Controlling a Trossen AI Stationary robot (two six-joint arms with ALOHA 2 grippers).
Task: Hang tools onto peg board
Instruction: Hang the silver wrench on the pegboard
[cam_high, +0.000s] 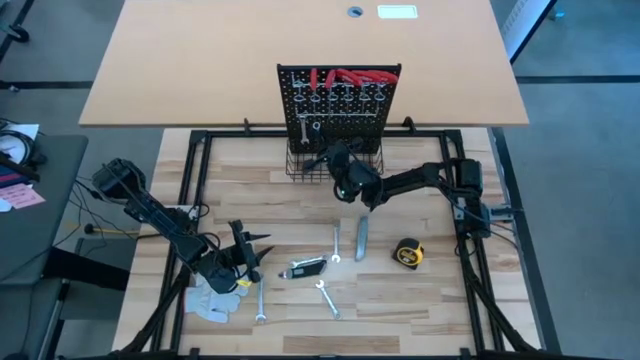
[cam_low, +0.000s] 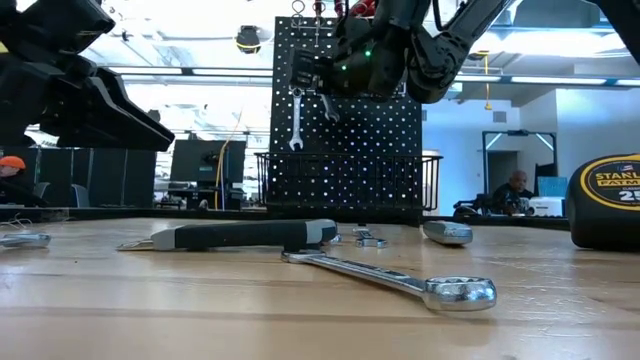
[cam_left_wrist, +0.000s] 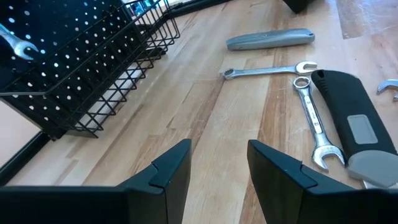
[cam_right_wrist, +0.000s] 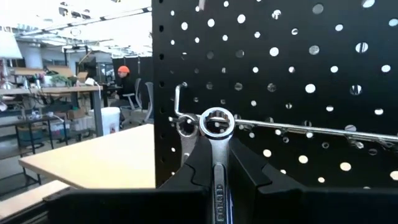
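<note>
The black peg board (cam_high: 338, 100) stands upright at the far middle of the table, with red-handled tools along its top and silver wrenches (cam_low: 297, 120) hanging from its hooks. A wire basket (cam_left_wrist: 112, 81) runs along its base. My right gripper (cam_right_wrist: 217, 149) is up at the board's face, shut on a silver wrench (cam_right_wrist: 216, 122). The wrench's ring end stands beside a bent hook (cam_right_wrist: 178, 99) and another hanging wrench (cam_right_wrist: 185, 127). My left gripper (cam_left_wrist: 219, 155) hovers open and empty over the near left of the table (cam_high: 250, 255). My right gripper pinches the wrench's shank (cam_right_wrist: 218, 163) between its two fingers, just below the ring end. The fingers point about level at the peg board and cross the wrench. The ring end (cam_right_wrist: 216, 122) juts above the fingertips, clear of the table. Whether it touches a hook I cannot tell.
On the table lie a grey utility knife (cam_high: 361, 238), a yellow-black tape measure (cam_high: 407, 254), a black-handled tool (cam_high: 308, 267) and loose wrenches (cam_high: 335, 243), (cam_high: 327, 298), (cam_high: 260, 300). White gloves (cam_high: 210, 300) lie at the near left. A person sits in the room beyond (cam_right_wrist: 124, 78).
</note>
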